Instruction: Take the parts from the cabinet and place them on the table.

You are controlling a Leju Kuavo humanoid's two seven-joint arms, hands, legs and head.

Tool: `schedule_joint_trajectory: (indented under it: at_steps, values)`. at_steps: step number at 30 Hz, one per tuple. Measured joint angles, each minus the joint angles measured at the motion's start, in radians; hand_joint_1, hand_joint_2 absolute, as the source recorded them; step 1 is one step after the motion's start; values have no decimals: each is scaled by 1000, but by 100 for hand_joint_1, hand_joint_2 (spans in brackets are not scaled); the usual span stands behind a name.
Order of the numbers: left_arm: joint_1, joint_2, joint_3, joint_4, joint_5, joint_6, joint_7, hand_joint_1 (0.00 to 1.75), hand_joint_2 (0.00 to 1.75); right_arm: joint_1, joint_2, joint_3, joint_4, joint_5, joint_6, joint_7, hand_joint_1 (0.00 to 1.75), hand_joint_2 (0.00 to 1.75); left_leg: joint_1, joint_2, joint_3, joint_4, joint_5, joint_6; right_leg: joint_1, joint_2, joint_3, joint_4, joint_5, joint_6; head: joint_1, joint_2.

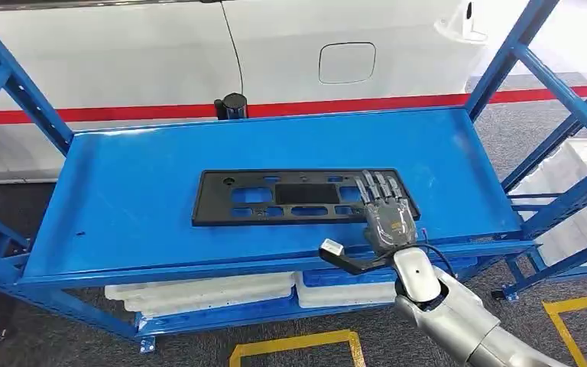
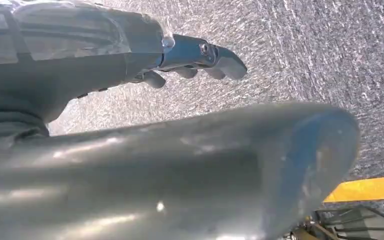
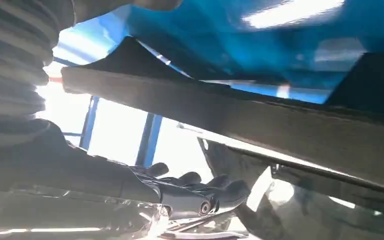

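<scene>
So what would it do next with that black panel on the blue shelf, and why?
Probably close the right hand on the near right end of the black panel before lifting. The hand lies over that end, fingers stretched out flat, and the panel rests flat on the blue shelf, so no firm hold shows yet. The left hand hangs over the floor.

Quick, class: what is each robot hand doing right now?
Left hand: fingers open, holding nothing.
Right hand: fingers extended over the black panel; it is not gripping.
</scene>
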Motion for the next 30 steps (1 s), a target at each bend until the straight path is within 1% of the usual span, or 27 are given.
schedule_joint_trajectory:
  at_steps: [7,8,9,15,19,26,30]
  values:
    - [0,1,0,0,-3,-6,1,0,0,10,-9,-17,-9,0,8,2,0,175,0,2,0,0,0,0,0,1,0,0,0,0,0,0]
    - [0,1,0,0,-3,-6,1,0,0,11,-10,-18,-10,0,9,2,42,175,0,3,0,0,0,0,0,1,0,0,0,0,0,0]
    - [0,2,0,0,-3,-6,2,0,0,12,-10,-19,-10,0,10,2,175,175,0,3,0,0,0,0,0,2,0,0,0,0,0,0]
    - [0,2,0,0,-3,-6,2,0,0,25,-16,-32,-12,-11,32,15,175,175,0,5,-1,0,0,1,0,2,-1,0,0,0,0,0]
    - [0,2,0,0,-3,-6,-9,0,0,27,-18,-36,-12,-20,32,14,175,175,0,8,-1,0,-1,1,0,3,-2,0,0,0,1,0]
    - [0,1,0,0,-9,-5,-35,0,0,12,-18,-43,-14,-59,35,-14,175,175,1,11,-1,0,-1,1,0,5,-1,0,0,0,1,0]
    - [0,-1,0,0,-13,-2,-48,0,0,6,-20,-43,-16,-98,34,-43,175,175,1,12,0,0,-1,1,0,6,-1,0,0,0,1,0]
